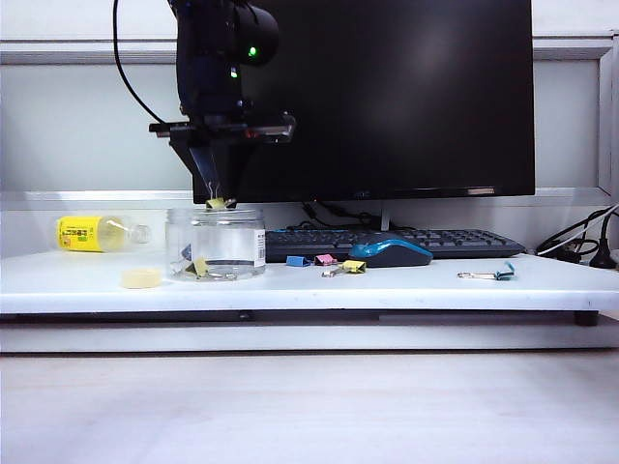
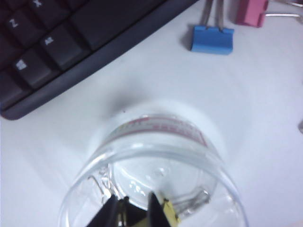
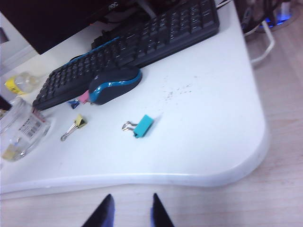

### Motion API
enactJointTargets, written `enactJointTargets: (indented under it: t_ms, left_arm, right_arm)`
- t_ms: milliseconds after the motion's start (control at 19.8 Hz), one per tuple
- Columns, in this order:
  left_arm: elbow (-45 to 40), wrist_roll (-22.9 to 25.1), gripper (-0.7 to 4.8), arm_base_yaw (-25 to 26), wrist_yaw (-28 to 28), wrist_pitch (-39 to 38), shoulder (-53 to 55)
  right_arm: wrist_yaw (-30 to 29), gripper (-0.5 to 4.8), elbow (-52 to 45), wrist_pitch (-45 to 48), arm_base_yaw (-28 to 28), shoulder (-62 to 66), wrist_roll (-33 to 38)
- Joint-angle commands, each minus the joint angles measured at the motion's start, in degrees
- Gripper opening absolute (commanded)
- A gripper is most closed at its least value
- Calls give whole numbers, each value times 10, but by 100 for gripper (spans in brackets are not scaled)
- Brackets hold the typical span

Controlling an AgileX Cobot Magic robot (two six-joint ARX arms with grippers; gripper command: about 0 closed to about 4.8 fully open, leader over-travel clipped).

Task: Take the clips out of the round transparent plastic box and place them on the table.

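Table [image 1: 406,286]: white front edge nearest, items listed left to right.
Bottle [image 1: 95,233]: yellow label, lying on its side at the back.
Disc [image 1: 141,278]: pale yellow, flat, just beside the box.
Box [image 1: 215,244]: clear, upright, a yellow clip [image 1: 201,268] on its floor.
My left gripper [image 1: 215,200]: arm upright, pointing straight down over the box mouth, jaws clamped on the wire handles of a yellow clip [image 1: 217,203] hanging at rim level.
Loose clips before the keyboard [image 1: 397,242]: blue [image 1: 298,261], pink [image 1: 325,259], yellow [image 1: 350,267].
Mouse [image 1: 390,252].
Teal clip [image 1: 499,274].
My right gripper [image 3: 130,213]: off the table's front edge, well apart from everything, jaws apart, holding nothing.
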Motion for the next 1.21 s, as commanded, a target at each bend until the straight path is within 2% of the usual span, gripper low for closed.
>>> enactJointTargets:
  t_ms: [50, 252, 403, 504, 705, 1008, 1209]
  left_arm:
    - [2, 0, 79, -2, 40, 5, -29]
    - [16, 0, 79, -8, 85, 17, -48]
    - [31, 0, 79, -27, 153, 38, -49]
    - [31, 1, 79, -45, 165, 63, -48]
    - [29, 18, 79, -78, 161, 95, -33]
    - [29, 15, 80, -78, 159, 87, 49]
    - [29, 17, 80, -78, 90, 91, 76]
  right_arm:
    - [5, 107, 1, 4, 0, 0, -3]
    - [5, 107, 1, 5, 0, 0, -3]
    - [5, 107, 1, 5, 0, 0, -3]
    - [5, 107, 1, 5, 0, 0, -3]
    - [5, 107, 1, 6, 0, 0, -3]
    - [5, 107, 1, 5, 0, 0, -3]
    - [5, 107, 1, 5, 0, 0, -3]
